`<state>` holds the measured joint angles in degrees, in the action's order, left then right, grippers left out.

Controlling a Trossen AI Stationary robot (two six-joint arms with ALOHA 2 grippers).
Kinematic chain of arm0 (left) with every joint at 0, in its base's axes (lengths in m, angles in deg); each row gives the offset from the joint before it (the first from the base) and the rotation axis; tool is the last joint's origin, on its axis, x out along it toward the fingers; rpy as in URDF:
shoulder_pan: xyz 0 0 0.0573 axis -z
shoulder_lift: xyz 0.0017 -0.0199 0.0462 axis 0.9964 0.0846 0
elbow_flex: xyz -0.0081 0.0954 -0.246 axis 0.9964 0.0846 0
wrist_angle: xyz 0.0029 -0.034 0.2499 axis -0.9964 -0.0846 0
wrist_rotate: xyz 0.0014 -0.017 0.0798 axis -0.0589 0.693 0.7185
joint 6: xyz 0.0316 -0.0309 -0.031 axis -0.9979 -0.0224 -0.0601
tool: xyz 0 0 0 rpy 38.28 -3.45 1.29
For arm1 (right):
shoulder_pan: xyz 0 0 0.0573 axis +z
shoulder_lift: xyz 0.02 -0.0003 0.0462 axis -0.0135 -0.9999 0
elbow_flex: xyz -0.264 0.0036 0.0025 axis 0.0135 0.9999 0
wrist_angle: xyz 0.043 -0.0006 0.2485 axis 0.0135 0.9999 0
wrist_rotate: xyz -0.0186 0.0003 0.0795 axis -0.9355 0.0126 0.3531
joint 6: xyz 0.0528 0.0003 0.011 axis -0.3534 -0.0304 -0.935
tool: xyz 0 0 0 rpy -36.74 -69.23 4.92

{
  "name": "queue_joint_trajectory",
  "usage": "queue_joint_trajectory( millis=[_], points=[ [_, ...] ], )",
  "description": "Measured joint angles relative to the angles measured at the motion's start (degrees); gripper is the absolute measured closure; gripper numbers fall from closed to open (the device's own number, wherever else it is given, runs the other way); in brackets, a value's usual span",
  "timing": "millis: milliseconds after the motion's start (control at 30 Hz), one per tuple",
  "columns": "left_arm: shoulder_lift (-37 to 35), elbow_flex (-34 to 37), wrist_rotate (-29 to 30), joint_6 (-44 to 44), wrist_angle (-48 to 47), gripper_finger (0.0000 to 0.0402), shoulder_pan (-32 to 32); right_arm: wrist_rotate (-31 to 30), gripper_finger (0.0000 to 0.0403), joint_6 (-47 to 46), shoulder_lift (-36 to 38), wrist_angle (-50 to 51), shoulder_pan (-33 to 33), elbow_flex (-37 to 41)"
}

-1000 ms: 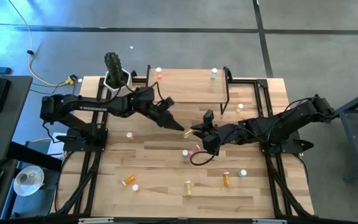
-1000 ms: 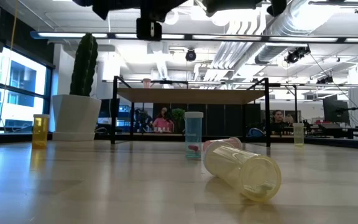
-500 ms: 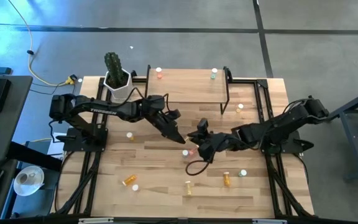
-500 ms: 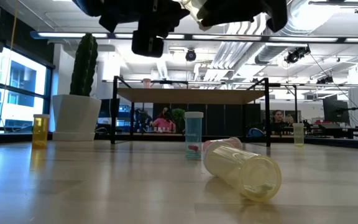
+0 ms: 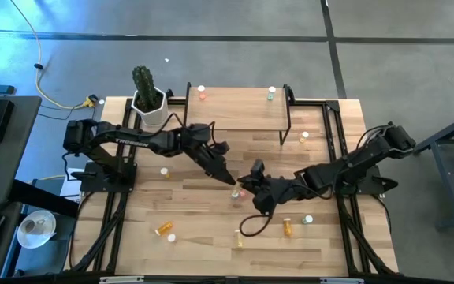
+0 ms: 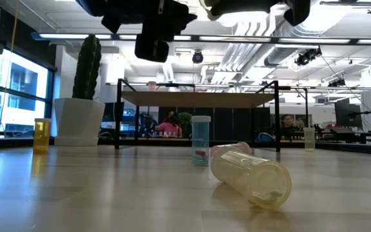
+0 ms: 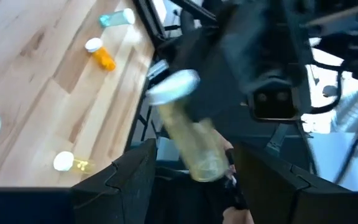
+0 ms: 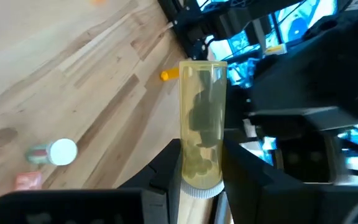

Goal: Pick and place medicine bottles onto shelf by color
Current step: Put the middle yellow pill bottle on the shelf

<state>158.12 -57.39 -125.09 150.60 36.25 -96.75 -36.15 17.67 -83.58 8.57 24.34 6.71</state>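
— Where's the yellow bottle I'm working?

— Off the table, in the air above its middle, in front of the shelf. My right gripper is clamped on it near the white cap; the right wrist view shows that plainly.

— And the other one?

— My left gripper is tip to tip with the right. Its fingers stand wide apart on either side of the bottle's other end, with gaps showing, so it grips nothing. Only the left wrist view gives me that.

— From above?

— There I see the two grippers meeting, but the held bottle is too small to pick out. A pink bottle and a green bottle stand on the shelf's far edge.

— The low view?

— Both grippers are cut off at the top edge. Nothing of the grip shows.

— Any writing?

— White lettering on the left arm, too small for me to read.
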Motion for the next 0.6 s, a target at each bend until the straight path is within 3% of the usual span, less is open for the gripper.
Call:
queue_joint_trajectory(
  millis=[600],
  points=[
    [0.02, 0.00, 8.69, 3.46, 1.80, 0.0197, 1.90, -3.00, 0.0320, 8.03, 0.02, -1.22, -2.77, 0.00]
  ],
)
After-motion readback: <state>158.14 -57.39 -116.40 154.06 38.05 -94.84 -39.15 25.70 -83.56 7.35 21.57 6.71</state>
